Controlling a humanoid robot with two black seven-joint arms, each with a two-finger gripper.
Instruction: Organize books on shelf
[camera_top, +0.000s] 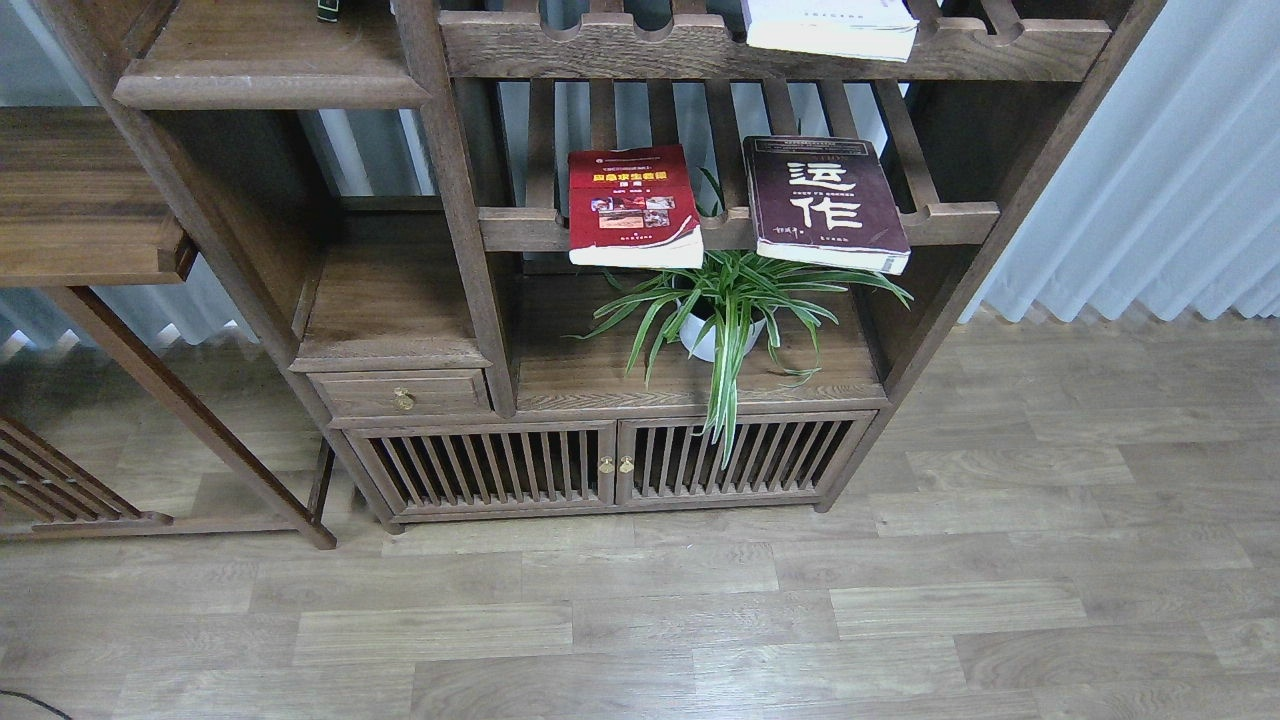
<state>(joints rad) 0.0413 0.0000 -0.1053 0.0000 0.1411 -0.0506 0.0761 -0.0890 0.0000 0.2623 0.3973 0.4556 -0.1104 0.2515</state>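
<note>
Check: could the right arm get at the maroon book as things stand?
Probably yes, though no arm is in view. The maroon book lies flat on the slatted rack, front edge overhanging, nothing on top; only the plant sits below.

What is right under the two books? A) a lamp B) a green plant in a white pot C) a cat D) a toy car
B: the plant sits below the red book and the maroon book, its leaves spreading under both.

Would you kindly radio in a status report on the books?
Both grippers out of view. Red book and maroon book flat on lower slatted rack; white book on upper rack. Potted plant beneath.
</note>
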